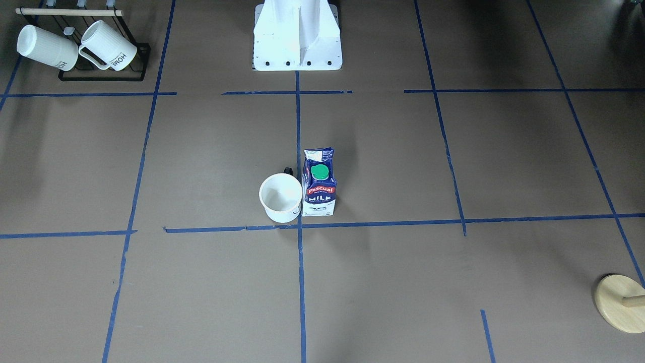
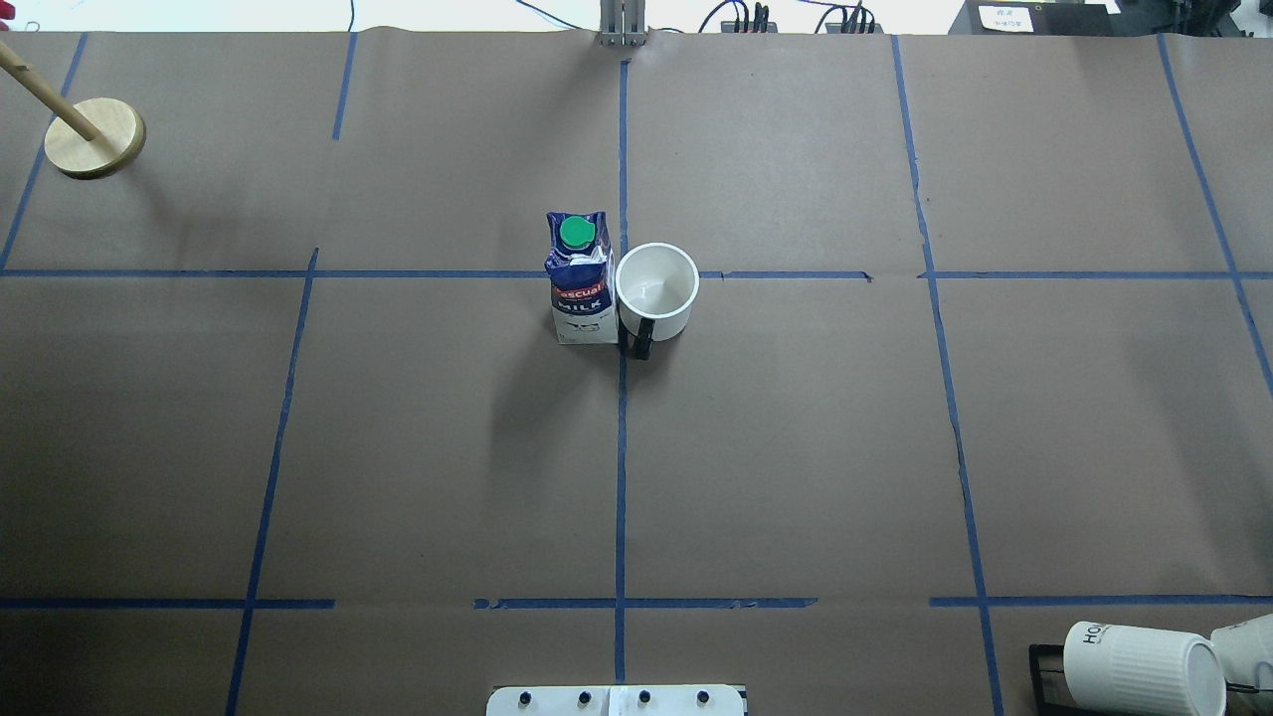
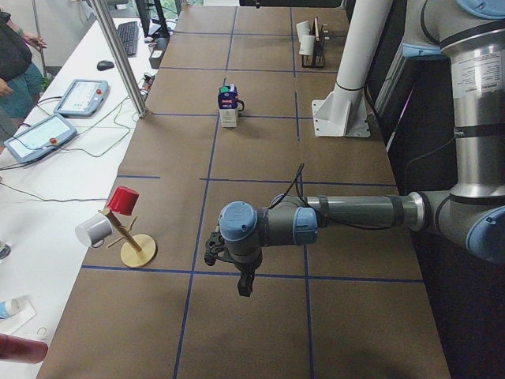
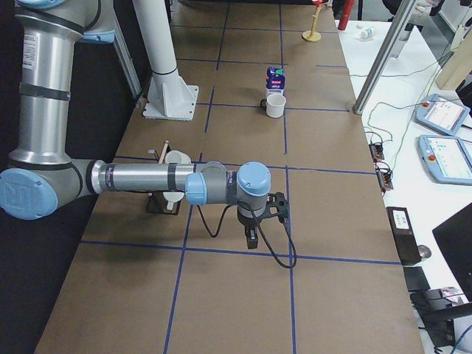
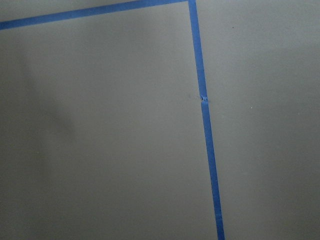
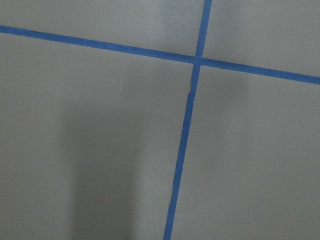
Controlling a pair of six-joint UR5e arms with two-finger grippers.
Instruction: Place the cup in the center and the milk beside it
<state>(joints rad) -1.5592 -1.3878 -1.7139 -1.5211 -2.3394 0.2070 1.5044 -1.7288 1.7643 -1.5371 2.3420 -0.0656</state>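
Observation:
The cup is a smooth white mug with a black handle. It stands upright, just on the robot's side of the center crossing of blue tape. It also shows in the overhead view. The milk is a navy and white carton with a green cap. It stands upright right against the cup, on the robot's left. The left gripper and the right gripper hang over bare paper far from both. Both grippers are open. Both wrist views show only paper and tape.
A black rack with ribbed "HOME" mugs stands near the robot's right corner. A wooden peg stand stands at the far left. The white robot base is at the table's near edge.

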